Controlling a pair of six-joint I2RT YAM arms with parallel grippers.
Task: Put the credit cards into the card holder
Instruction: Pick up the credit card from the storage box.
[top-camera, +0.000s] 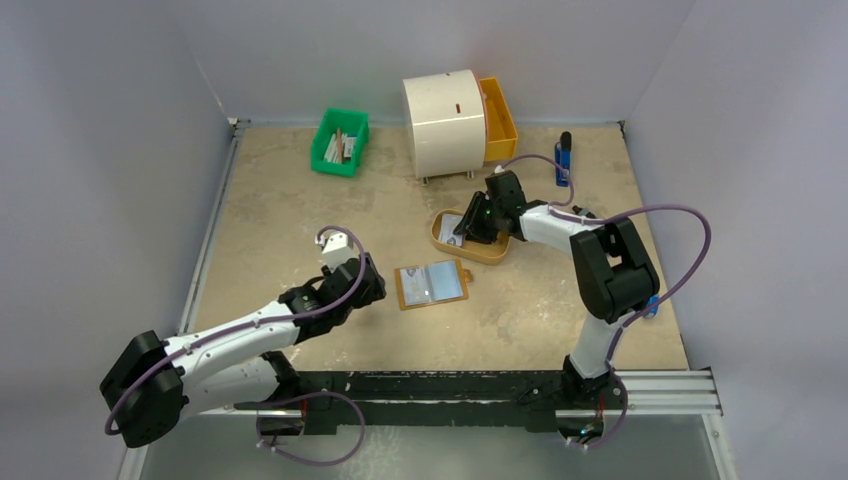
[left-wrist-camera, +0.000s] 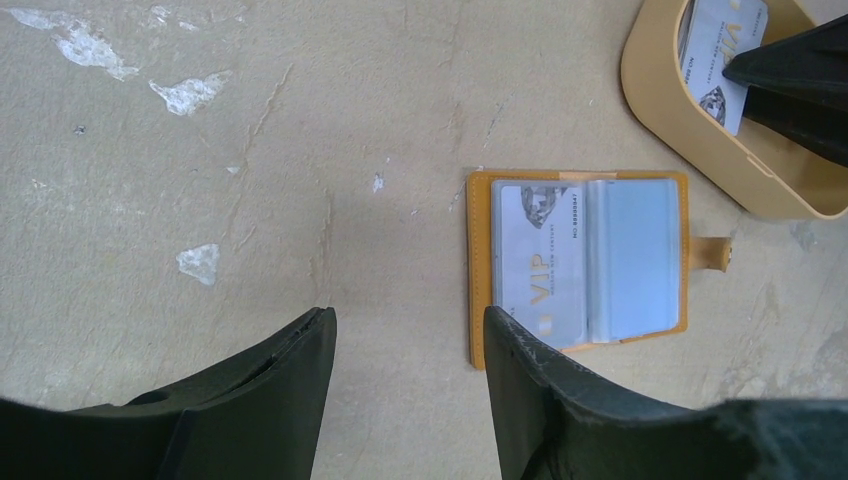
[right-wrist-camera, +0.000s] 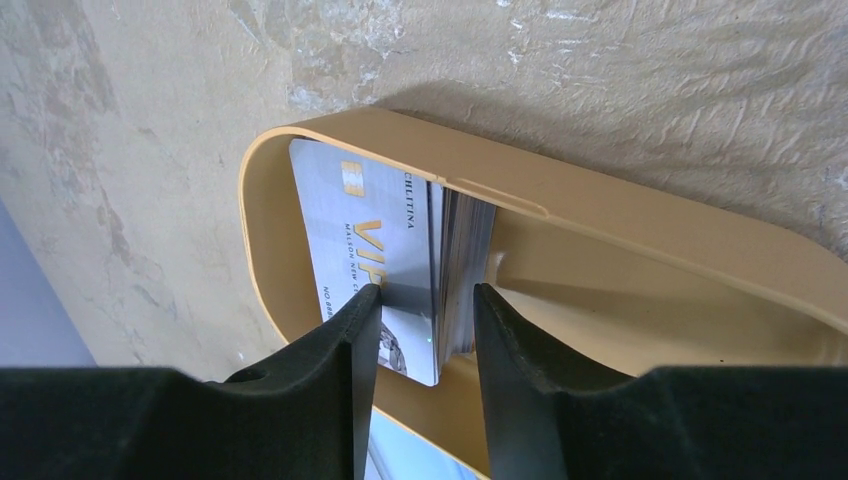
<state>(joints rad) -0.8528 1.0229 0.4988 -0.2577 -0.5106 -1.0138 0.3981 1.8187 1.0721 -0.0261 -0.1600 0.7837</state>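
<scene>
One card holder – orange-tan, open flat on table, pale blue-grey pockets up. One silver VIP card sits in one pocket. Stack of credit cards – count unclear – tilted in one oval tray. Right gripper jaws narrow, straddling stack; grip uncertain. Left gripper jaws wide, empty, near holder.

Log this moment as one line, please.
left gripper: open, empty | card holder: open flat, one card inside | right gripper: astride credit cards in oval tray
</scene>
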